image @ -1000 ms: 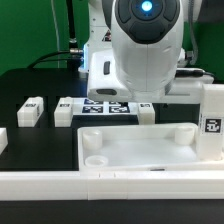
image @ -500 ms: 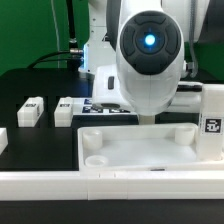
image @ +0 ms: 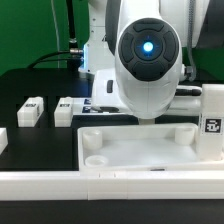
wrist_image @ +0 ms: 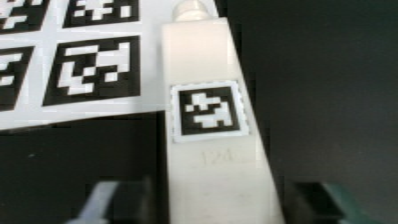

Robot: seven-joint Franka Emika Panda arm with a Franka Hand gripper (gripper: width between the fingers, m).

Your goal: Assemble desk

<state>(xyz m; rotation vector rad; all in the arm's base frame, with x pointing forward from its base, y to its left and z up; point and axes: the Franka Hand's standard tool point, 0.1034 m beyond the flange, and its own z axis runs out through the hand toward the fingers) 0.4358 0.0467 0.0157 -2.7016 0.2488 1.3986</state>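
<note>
The desk slab (image: 140,150) is lying on the counter (image: 30,85), with a first leg (image: 31,112) and a second leg (image: 67,112) lying behind it toward the exterior view's left and an upright leg (image: 212,120) standing at that view's right. Another leg (wrist_image: 210,110) is lying alongside the marker board (wrist_image: 71,60), between the fingers (wrist_image: 107,202).

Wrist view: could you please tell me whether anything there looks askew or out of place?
Nothing stands out. The white leg lies flat by the marker board, centred in the open pincer, with no visible damage.
</note>
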